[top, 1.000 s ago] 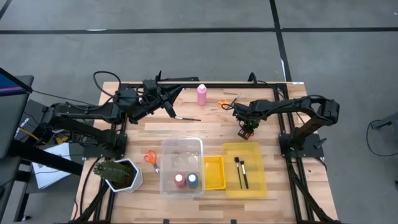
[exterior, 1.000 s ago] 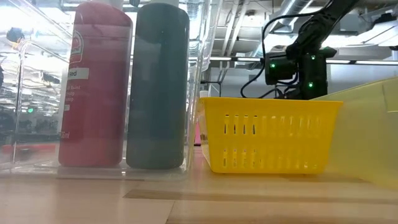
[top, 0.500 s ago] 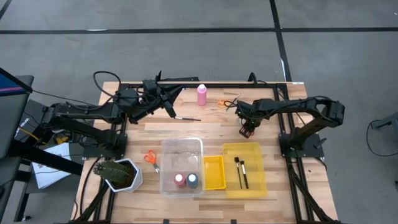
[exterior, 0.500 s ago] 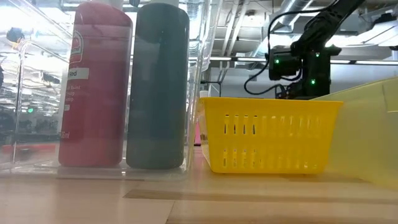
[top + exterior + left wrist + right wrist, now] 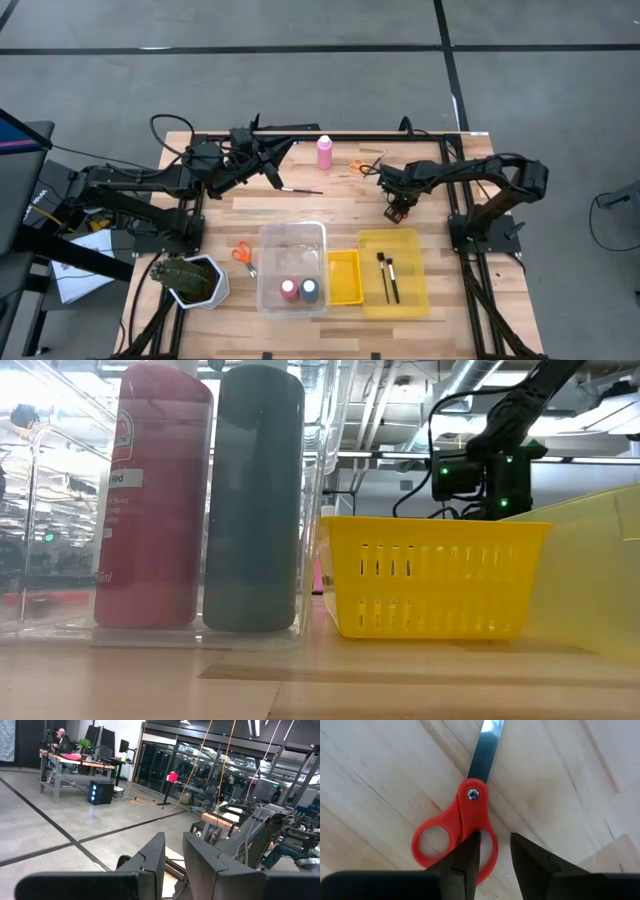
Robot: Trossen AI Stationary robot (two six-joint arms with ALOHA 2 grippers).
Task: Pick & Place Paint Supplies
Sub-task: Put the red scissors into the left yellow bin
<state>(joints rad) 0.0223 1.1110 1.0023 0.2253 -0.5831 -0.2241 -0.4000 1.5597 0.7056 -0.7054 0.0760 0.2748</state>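
Right gripper, jaws narrowly apart, one handle loop of the red scissors between them — next, I'd say, squeeze and lift.

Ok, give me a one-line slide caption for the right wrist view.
Right gripper fingers straddling one handle loop of red scissors on the wooden table.

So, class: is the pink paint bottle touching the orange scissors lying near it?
Apart. The high view shows a clear gap between the pink bottle and the orange scissors.
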